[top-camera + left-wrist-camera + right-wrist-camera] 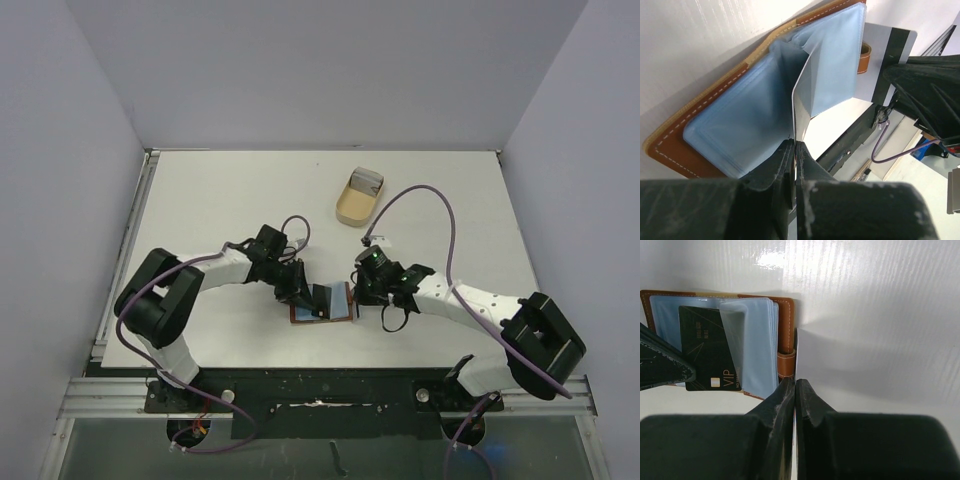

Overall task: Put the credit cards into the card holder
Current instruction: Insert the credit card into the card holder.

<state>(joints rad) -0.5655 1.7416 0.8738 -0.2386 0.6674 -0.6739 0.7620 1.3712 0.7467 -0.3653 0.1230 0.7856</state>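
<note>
Left wrist view: left fingers (776, 172) clamped on a sleeve (802, 100) of the open card holder (705, 145), propping it upright. Right fingers (776, 405) pinch a striped credit card (891, 57) just beside the holder's strap (785, 365). Insertion step. Next move: align the card with the slot and slide it in. Both arms are low over the counter (220, 200).

table (220, 200) white | open brown card holder (322, 303) near front edge | tan tray (358, 197) behind, contents unclear

Striped card (895, 47): lower end hidden in the right jaws.
Black card (707, 347): lower-left corner covered by the left jaws.
Card holder (322, 303) slots, overhead: too small to tell.
</note>
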